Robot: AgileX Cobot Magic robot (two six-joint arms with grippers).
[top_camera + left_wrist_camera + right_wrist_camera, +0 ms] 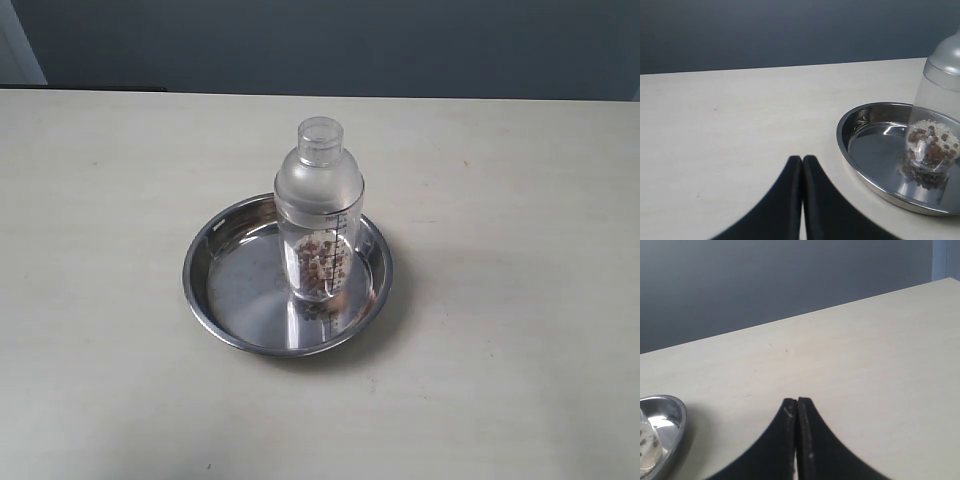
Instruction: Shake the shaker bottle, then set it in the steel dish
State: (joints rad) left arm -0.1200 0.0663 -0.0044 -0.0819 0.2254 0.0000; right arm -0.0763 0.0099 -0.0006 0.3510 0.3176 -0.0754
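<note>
**Bottle upright in the dish, both grippers closed on nothing**

On the left, the left gripper is held well above the table. Its two black fingers are pressed together tip to tip with nothing between them. It is well apart from the dish, and neither gripper shows in the exterior view.

The dish lies flat near the middle of the table. It is round, shallow and shiny, and its floor mirrors what stands in it. The bottle stands inside it with its base flat on the dish floor, a little right of the dish's centre and clear of the rim. Its long axis is vertical. The round cap points straight up, with the frosted dome below it and the clear body under that. Black measuring marks run down the side that faces right and front. Brown beads lie heaped in the bottom of the bottle. Only the dish touches the bottle.

On the right, the right gripper is likewise clenched on nothing, its fingers meeting along their length. It is held well above the table, well apart from the dish, and only a part of the dish and bottle shows at the edge of its wrist view.

The table is pale cream and matte, with a few faint specks and scratches. Beyond its far edge stands a dark grey-blue wall. A paler strip shows in the upper left corner of the exterior view.
</note>
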